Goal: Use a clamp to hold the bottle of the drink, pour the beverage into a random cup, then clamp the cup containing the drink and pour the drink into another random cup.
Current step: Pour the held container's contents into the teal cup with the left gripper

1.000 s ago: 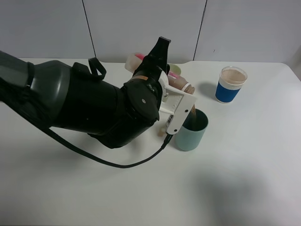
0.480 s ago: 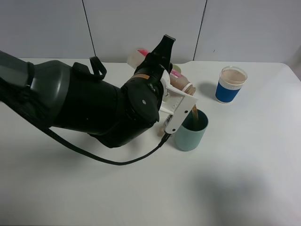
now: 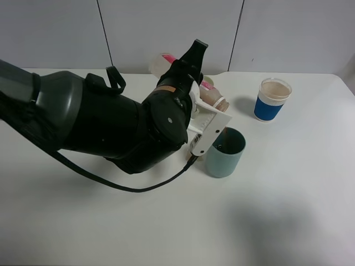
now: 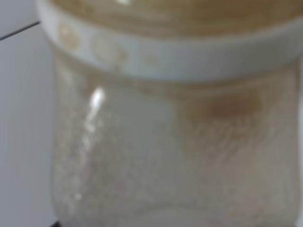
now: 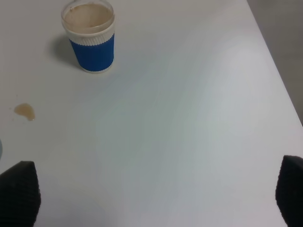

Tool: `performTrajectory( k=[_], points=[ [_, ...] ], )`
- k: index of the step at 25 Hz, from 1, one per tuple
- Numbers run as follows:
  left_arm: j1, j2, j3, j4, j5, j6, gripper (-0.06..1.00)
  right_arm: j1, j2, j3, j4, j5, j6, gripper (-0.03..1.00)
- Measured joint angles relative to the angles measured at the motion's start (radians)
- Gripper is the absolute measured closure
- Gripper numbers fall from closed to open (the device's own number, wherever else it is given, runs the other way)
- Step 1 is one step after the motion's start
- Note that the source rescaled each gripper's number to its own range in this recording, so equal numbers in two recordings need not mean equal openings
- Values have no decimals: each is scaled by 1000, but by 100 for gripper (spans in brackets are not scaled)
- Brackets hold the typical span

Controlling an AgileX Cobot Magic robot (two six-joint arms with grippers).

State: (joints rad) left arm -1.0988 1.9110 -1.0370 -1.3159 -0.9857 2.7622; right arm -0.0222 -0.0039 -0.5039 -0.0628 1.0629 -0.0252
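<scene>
Since the shots 1.0 s and 0.5 s ago, the brown stream from the bottle [image 3: 212, 98] into the teal cup [image 3: 224, 152] has been cut off. No liquid is seen falling now, though the bottle's pose has barely been altered. It is held tilted, mouth just above and beside the teal cup's rim on the L-arm side. The first pour is thus judged done or paused. The bottle must next be righted and set down before the filled cup can be clamped for the second pour.

The left gripper [image 3: 188, 75] is clamped round the bottle's body. In the left wrist view only the blurred bottle wall is seen, close up, w/ tan residue inside. The right gripper [image 5: 155, 191] is held spread, its two dark tips well apart, nothing between them, over bare table [image 3: 288, 210].

Count:
- Bottles: 1.
- Cups: 2, i.e. the teal one and a blue cup [image 3: 272, 100], well apart, the latter tan at its top.
- A pale rim behind the bottle may be a 3rd cup, but it is too hidden to confirm.
- Spill spots: 1 small brown spot [image 5: 24, 111] near the blue cup.
</scene>
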Motion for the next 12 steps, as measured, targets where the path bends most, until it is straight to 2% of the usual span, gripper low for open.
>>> performTrajectory(
  k=[12],
  points=[
    [0, 0, 0, 51, -16, 47, 93, 0, 0, 0, 0, 0, 2, -3]
  ],
)
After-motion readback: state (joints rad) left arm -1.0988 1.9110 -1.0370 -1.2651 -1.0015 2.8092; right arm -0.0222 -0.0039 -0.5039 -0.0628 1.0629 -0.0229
